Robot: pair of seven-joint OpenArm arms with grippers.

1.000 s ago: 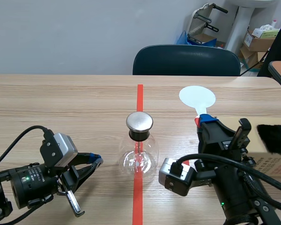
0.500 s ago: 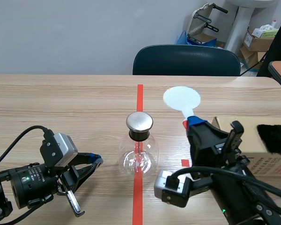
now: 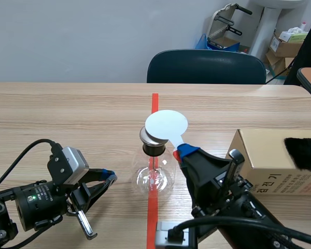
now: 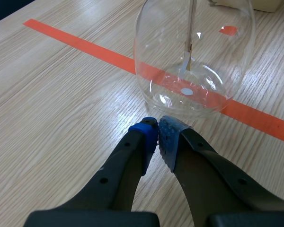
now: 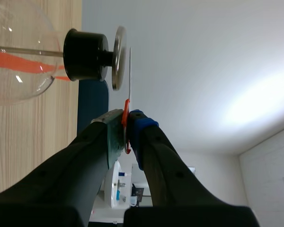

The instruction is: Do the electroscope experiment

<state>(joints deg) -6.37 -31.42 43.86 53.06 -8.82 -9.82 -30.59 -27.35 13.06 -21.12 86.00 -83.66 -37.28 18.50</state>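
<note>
The electroscope is a clear glass flask (image 3: 154, 175) with a black stopper and a metal top disc (image 3: 151, 137), standing on the orange tape line. My right gripper (image 3: 188, 151) is shut on the red handle of a white round paddle (image 3: 166, 124). The paddle hangs just over the metal disc and overlaps it. In the right wrist view the paddle (image 5: 130, 71) shows edge-on, very close to the metal disc (image 5: 118, 57); the handle is pinched in the right gripper (image 5: 127, 127). My left gripper (image 4: 158, 137) is shut on nothing, low on the table beside the flask (image 4: 194, 52).
A cardboard box (image 3: 264, 155) lies at the right with a black furry thing (image 3: 303, 153) on it. A dark chair (image 3: 206, 66) stands behind the table's far edge. The orange tape line (image 3: 154, 104) runs down the middle.
My right arm has carried the white paddle leftward, from right of the tape line to just over the electroscope's metal disc. The left arm has barely moved.
</note>
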